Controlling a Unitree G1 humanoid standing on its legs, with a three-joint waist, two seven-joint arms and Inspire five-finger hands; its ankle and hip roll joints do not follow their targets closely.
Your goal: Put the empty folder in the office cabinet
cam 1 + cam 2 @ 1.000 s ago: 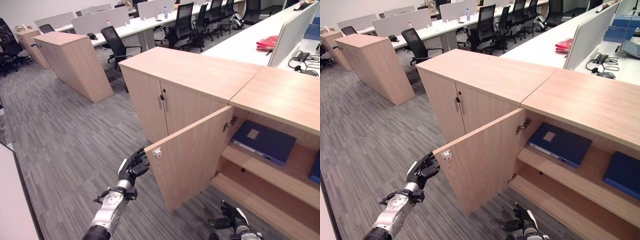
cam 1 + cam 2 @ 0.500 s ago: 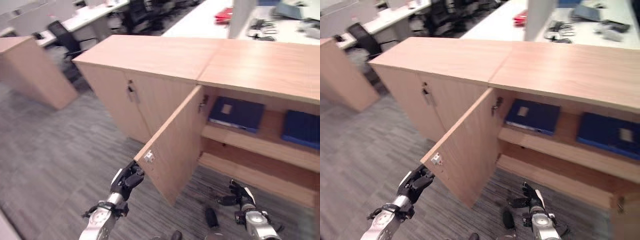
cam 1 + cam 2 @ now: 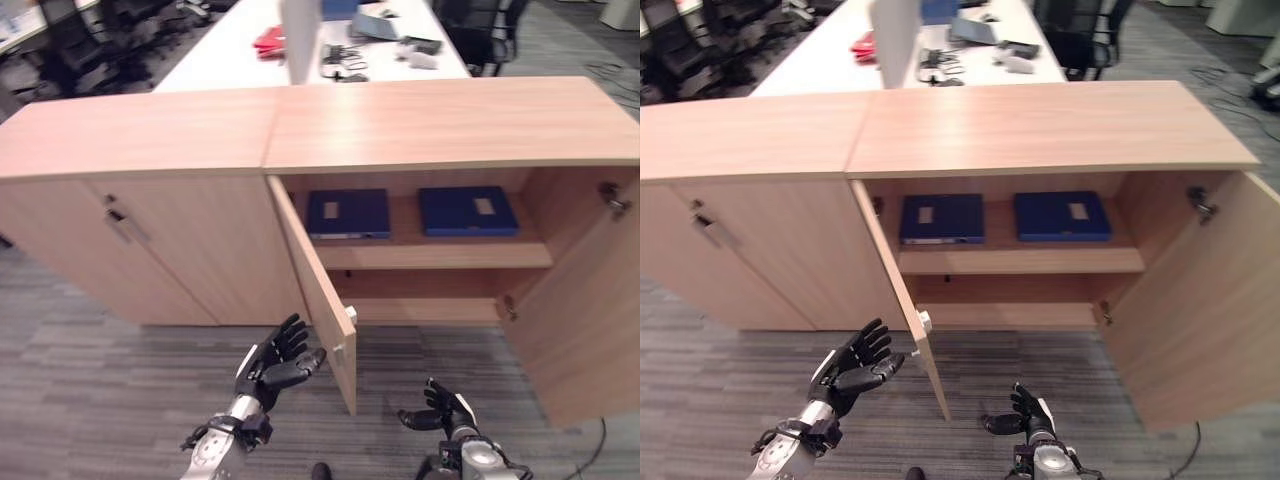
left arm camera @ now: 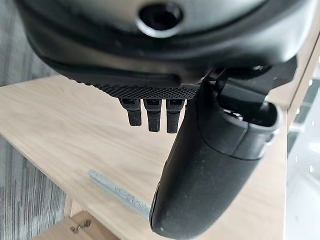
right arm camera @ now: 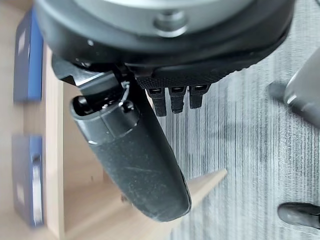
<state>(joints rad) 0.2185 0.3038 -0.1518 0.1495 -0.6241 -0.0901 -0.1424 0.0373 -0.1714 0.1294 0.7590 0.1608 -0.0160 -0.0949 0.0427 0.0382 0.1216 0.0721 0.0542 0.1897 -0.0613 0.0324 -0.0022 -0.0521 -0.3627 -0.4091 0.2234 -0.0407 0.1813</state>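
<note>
The light-wood office cabinet [image 3: 450,120] stands with both doors open. Two dark blue folders lie flat on its upper shelf, one on the left [image 3: 348,213] and one on the right [image 3: 467,210]; they also show in the right wrist view [image 5: 26,55]. My left hand [image 3: 278,362] is open with its fingers spread, just left of the left door [image 3: 318,295] near its lower edge. That door's wood face [image 4: 75,130] lies past the fingers in the left wrist view. My right hand [image 3: 441,412] is open and empty, low over the carpet before the lower shelf [image 3: 430,310].
The right door [image 3: 590,310] swings out to the right. A closed cabinet [image 3: 130,250] adjoins on the left. Behind stands a white desk [image 3: 240,55] with red papers and office items. Grey carpet [image 3: 100,380] spreads in front.
The camera has swung round, so the cabinet now faces me and its right door is in view. My left hand still has its fingers spread beside the left door.
</note>
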